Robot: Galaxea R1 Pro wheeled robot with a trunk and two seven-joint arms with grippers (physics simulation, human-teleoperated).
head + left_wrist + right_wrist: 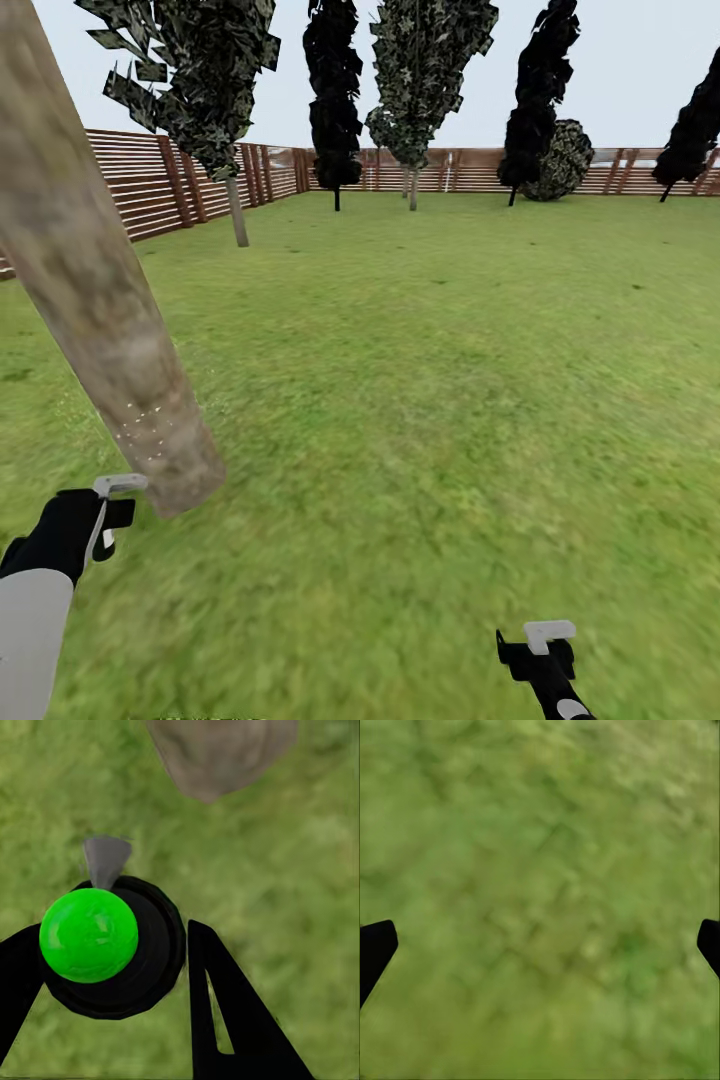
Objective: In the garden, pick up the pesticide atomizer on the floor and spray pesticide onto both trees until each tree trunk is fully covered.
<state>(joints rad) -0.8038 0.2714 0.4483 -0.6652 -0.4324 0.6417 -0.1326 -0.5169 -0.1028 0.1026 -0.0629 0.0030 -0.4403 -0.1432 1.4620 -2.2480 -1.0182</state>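
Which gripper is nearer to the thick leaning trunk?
Left. The left gripper, holding the atomizer, is right beside the trunk's base; the right gripper hangs open over grass, far off to the side.

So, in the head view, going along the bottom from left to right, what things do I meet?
Left tool holding the sprayer, → base of the thick tree trunk with white specks, → open grass, → right tool.

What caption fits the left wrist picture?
Left gripper holds the green-topped atomizer, nozzle aimed at the trunk over grass.
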